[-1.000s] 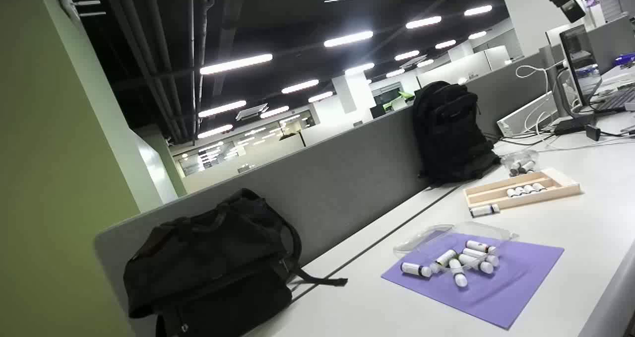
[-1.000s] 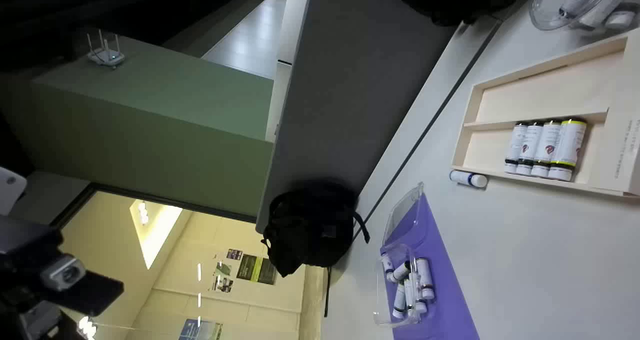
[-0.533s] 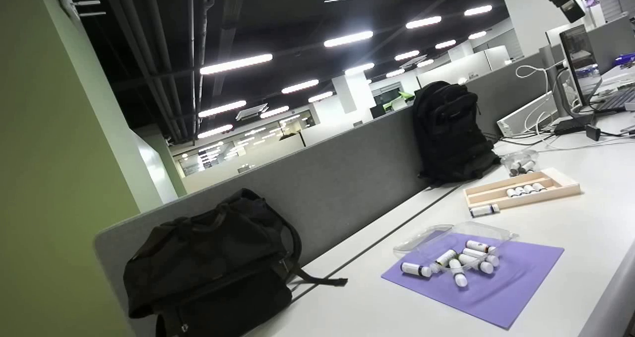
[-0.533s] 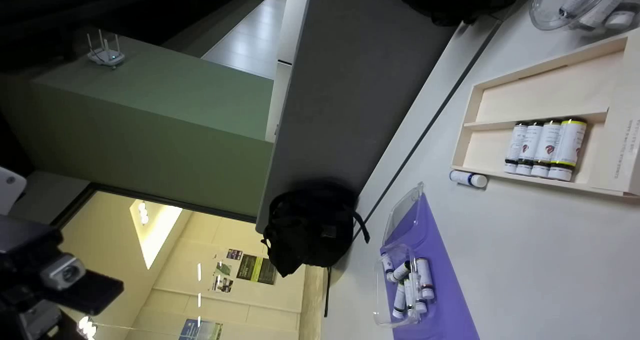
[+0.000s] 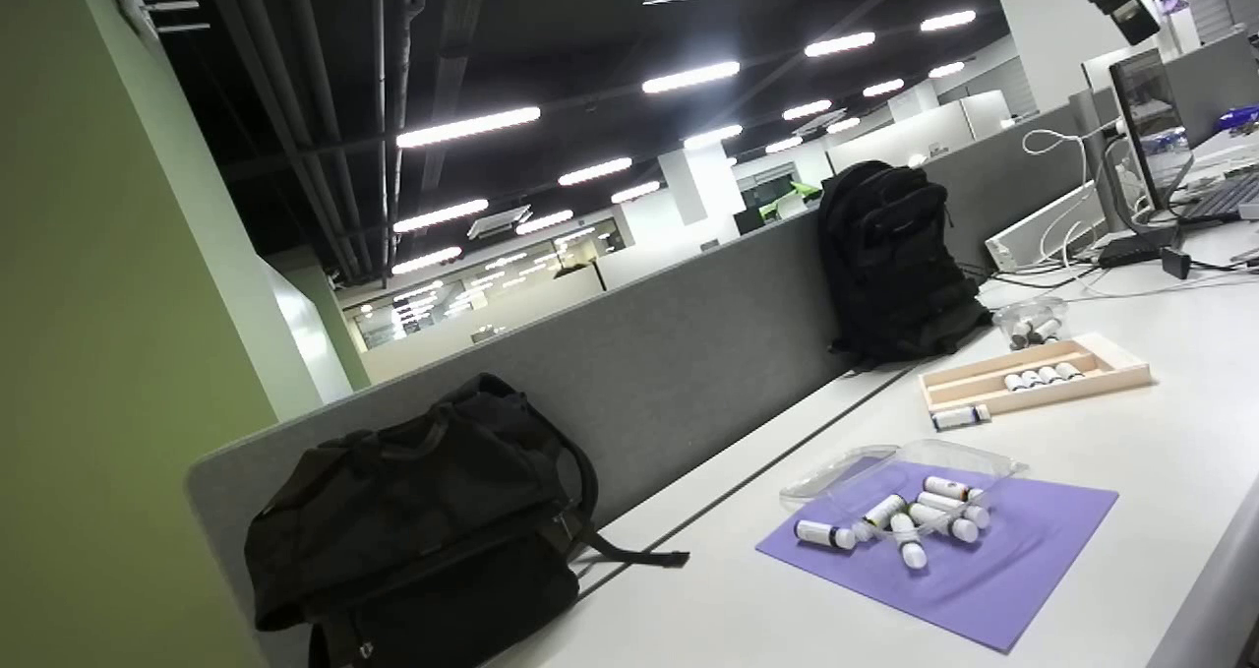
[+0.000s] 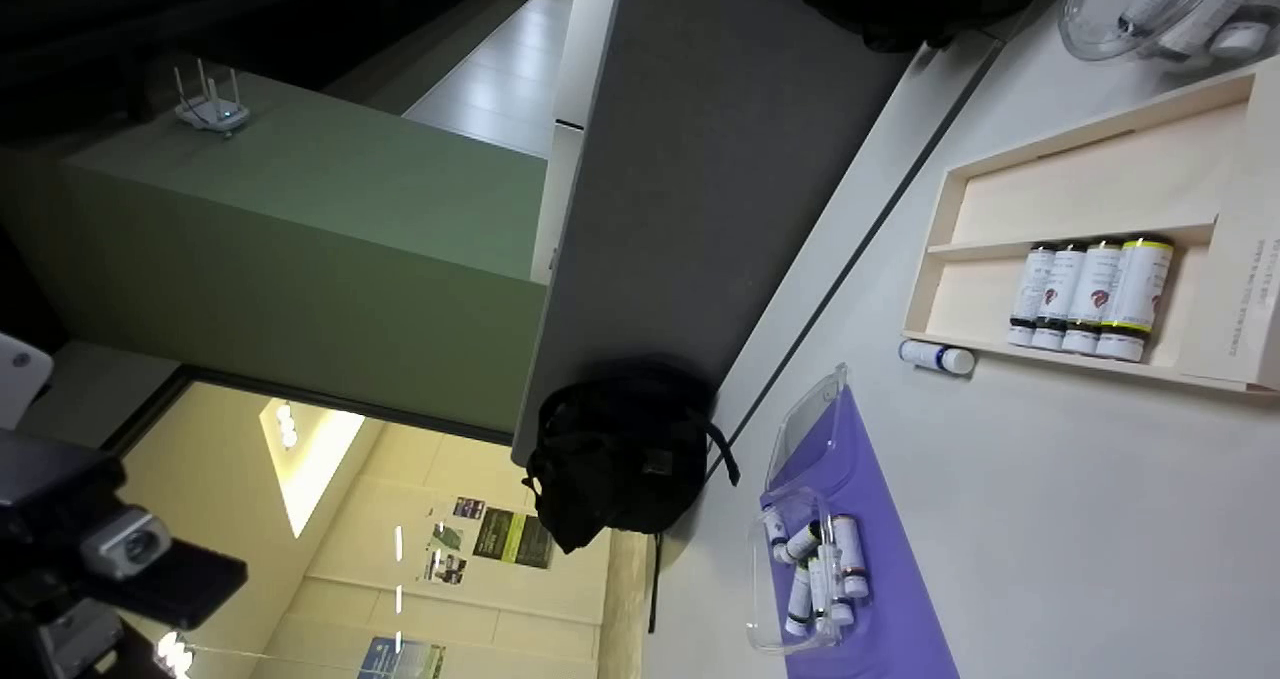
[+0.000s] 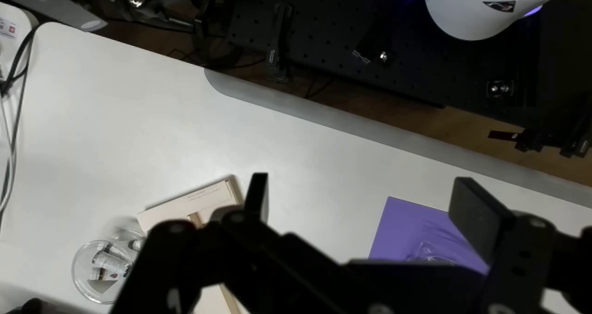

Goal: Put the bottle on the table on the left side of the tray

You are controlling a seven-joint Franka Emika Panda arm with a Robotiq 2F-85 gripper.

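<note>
A small white bottle with a blue band [image 5: 960, 417] lies on its side on the pale table [image 5: 728, 599], close beside the tan wooden tray [image 5: 1072, 394]. In an exterior view this bottle [image 6: 936, 356] is by the tray's corner [image 6: 1100, 184]; I cannot tell if they touch. Several bottles [image 6: 1090, 289] lie in a row in one tray compartment. My gripper [image 7: 360, 184] is open and empty, high above the table between tray [image 7: 189, 205] and purple mat. It hides the single bottle in the wrist view. Dark gripper parts show at an exterior view's top right [image 5: 1131, 19].
A purple mat [image 5: 1043, 560] holds several bottles [image 6: 815, 574] and a clear plastic container [image 6: 755, 609]. A clear cup with bottles [image 7: 101, 270] stands beyond the tray. Two black backpacks [image 5: 423, 520] lean on the grey partition [image 5: 689, 373]. Cables and a laptop [image 5: 1151, 127] are farther along.
</note>
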